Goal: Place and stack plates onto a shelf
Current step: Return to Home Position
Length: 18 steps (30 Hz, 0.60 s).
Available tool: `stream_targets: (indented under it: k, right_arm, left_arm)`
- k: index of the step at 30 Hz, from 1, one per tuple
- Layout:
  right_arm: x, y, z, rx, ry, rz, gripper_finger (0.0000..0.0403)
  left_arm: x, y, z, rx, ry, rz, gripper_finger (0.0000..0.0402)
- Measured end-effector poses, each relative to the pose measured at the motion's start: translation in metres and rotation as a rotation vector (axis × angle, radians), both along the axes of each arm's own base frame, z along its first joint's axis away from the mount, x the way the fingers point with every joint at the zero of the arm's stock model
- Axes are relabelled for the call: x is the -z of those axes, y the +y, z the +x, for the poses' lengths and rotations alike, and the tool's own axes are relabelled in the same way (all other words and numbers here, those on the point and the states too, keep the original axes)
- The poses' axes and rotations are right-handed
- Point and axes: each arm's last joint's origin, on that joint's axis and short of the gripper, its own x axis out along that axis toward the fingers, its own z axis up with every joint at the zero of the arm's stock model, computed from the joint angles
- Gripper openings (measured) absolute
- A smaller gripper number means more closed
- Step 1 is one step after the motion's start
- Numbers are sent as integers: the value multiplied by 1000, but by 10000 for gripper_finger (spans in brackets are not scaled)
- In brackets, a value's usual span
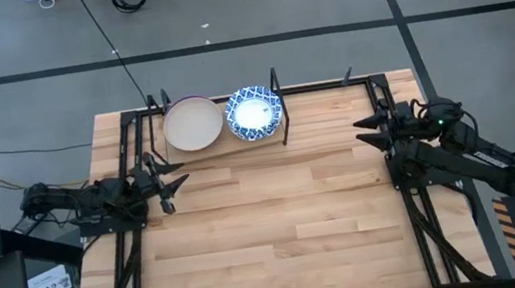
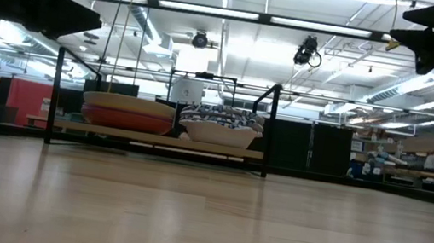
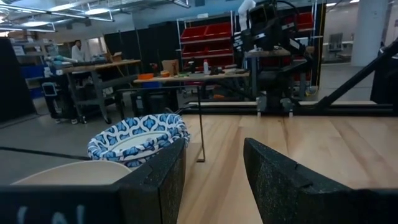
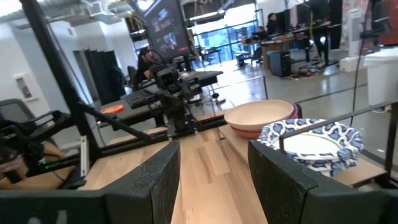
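Two stacks on shelf (image 1: 238, 148) at far edge of table (image 1: 280, 232): beige plate (image 1: 193, 123) tops left one, blue-and-white plate (image 1: 253, 112) tops right. Workshop room beyond, red bins (image 3: 208, 37), person (image 3: 78, 50) far off. Left gripper (image 1: 173, 172) at table's left edge, fingers apart, empty. Right gripper (image 1: 362, 133) at right edge, likewise spread, empty.

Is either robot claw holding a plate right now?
No: the left gripper and right gripper both hang open and empty, away from the plates stacked on the shelf.
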Motion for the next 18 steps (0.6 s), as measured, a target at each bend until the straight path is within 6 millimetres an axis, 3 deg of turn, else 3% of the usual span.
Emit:
stream_targets:
  k: [5,12,18]
  right_arm:
    - [11,-4,8,2,-47,-2,194]
    - [47,-11,24,-18,-135,62,194]
    - [60,-10,29,-13,-155,67,194]
  left_arm:
    - [0,0,0,0,0,-4,169]
    - [-2,0,0,0,-16,-6,169]
    - [-2,0,0,1,-19,-8,169]
